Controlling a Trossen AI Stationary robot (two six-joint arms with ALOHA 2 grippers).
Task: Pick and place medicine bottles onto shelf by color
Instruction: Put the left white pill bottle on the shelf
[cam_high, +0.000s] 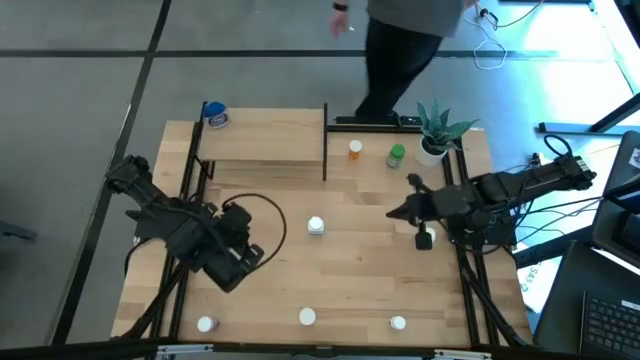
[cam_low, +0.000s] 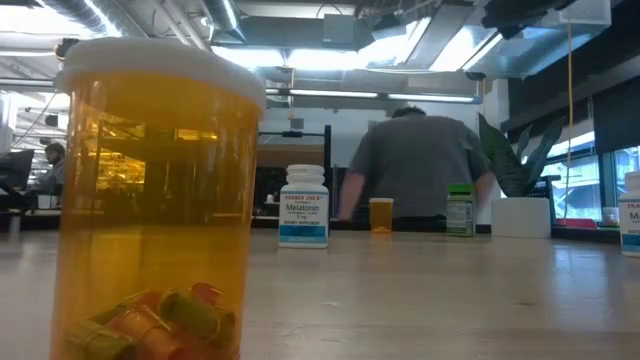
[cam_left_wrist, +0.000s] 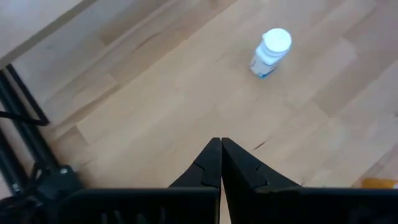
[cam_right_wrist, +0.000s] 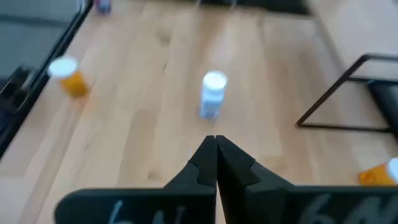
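The shelf stands at the table's far left with a blue bottle on its far left corner. A white bottle stands upright on its base mid-table, between my two grippers. An orange bottle and a green bottle stand right of the shelf. Three more white-capped bottles line the near edge; the low view shows one close up as an orange bottle. My left gripper is shut and empty, left of the white bottle. My right gripper is shut and empty, right of the white bottle.
A potted plant stands at the far right corner. A person stands beyond the table's far edge. Thin black shelf posts rise at the shelf's edges. Bare wood lies around the white bottle.
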